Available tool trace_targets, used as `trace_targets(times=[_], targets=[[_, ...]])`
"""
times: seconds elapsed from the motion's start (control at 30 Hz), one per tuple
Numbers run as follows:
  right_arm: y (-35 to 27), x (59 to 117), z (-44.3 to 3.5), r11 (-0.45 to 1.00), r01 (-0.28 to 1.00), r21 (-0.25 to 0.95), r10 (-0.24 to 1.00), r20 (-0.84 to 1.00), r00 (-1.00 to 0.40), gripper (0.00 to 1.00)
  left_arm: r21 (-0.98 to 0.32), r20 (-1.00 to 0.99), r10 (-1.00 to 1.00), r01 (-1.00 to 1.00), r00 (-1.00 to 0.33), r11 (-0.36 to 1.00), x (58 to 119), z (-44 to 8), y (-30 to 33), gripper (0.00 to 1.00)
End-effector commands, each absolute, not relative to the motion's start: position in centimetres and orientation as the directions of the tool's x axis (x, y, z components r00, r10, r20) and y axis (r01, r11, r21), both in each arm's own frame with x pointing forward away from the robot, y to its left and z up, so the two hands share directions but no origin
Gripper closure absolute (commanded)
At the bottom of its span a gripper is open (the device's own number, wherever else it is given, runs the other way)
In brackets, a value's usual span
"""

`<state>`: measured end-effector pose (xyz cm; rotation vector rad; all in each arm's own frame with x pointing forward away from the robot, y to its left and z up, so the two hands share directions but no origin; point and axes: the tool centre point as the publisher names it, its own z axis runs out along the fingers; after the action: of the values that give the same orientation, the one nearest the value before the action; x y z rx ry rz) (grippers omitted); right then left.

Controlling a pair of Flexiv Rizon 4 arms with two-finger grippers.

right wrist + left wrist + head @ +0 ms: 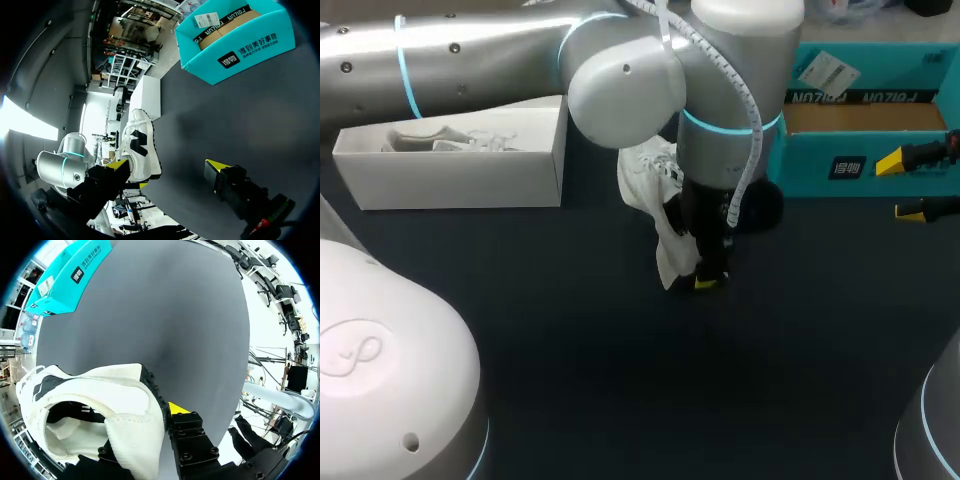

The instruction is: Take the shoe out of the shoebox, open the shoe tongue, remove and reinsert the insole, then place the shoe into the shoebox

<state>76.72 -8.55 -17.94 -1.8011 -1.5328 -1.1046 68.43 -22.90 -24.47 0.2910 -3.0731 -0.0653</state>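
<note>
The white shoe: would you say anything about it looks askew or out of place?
Yes. The white shoe is upended rather than lying flat, gripped at the edge of its opening by the left gripper, outside the teal shoebox. No damage shows.

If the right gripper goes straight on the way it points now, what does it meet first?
Probably the dark table top; nothing stands between, though depth is unclear.

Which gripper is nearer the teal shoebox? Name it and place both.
Right. The right gripper hangs open just in front of the teal shoebox; the left gripper is farther off toward the middle, jaws shut on the white shoe.
</note>
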Motion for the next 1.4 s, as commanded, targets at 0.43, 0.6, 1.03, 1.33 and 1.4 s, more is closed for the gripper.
trace_targets(times=[0.43, 0.6, 1.03, 1.33, 1.4], targets=[[-8.5, 76.7, -18.0, -0.22, 0.969, 0.113, 0.542, 0.84, 0.026, 0.0, 0.05, -0.001, -0.17, -0.17, -0.985, 0.984, 68.4, -18.7, -22.0, 1.0], [-8.5, 76.7, -18.0, -0.22, 0.969, 0.113, 0.542, 0.84, 0.026, 0.0, 0.05, -0.001, -0.17, -0.17, -0.985, 0.984, 68.4, -18.7, -22.0, 1.0], [-8.5, 76.7, -18.0, -0.22, 0.969, 0.113, 0.542, 0.84, 0.026, 0.0, -0.049, 0.045, -0.218, -0.22, -0.975, 0.974, 69.6, -17.6, -16.3, 1.0], [-8.5, 76.7, -18.0, -0.22, 0.969, 0.113, 0.542, 0.84, 0.026, 0.0, -0.032, 0.072, -0.234, -0.237, -0.97, 0.971, 71.6, -17.6, -7.9, 1.0], [-8.5, 76.7, -18.0, -0.22, 0.969, 0.113, 0.542, 0.84, 0.026, 0.0, -0.034, 0.07, -0.204, -0.207, -0.976, 0.978, 72.0, -17.7, -6.3, 1.0]])
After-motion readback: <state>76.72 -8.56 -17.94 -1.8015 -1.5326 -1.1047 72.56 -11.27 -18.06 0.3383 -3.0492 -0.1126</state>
